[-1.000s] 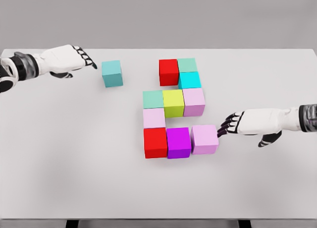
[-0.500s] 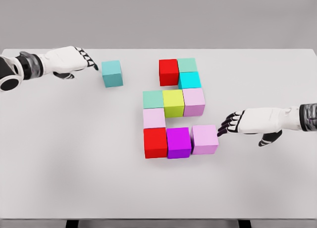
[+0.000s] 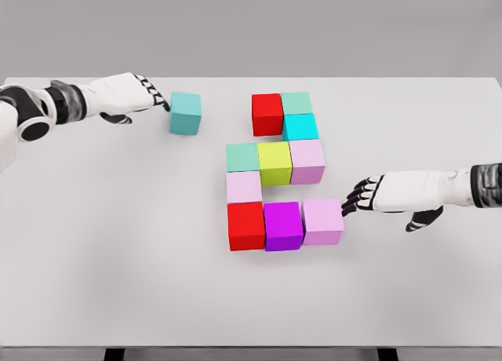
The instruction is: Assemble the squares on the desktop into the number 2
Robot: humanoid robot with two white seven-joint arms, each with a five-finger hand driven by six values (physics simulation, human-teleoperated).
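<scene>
A loose teal cube (image 3: 185, 113) lies at the back left of the white table (image 3: 110, 243). My left hand (image 3: 154, 96) is flat and open, its fingertips (image 3: 163, 104) against the cube's left face. The other cubes form a block figure: red (image 3: 267, 114), mint (image 3: 296, 103) and cyan (image 3: 300, 127) on top. Below them lies a row of green (image 3: 242, 157), yellow-green (image 3: 274, 162) and pink (image 3: 307, 160), then a pale pink cube (image 3: 244, 187). Red (image 3: 245, 225), purple (image 3: 282, 225) and a pink cube (image 3: 323, 221) make the bottom row. My right hand (image 3: 359, 196) is open, fingertips at that last cube's right face.
A grey wall stands behind the table's far edge. Bare table surface lies to the left of the figure, in front of it, and between the teal cube and the top red cube.
My left hand has slid right, pushing the teal cube toward the figure. My right hand has crept slightly left, nudging the bottom pink cube against the purple one.
</scene>
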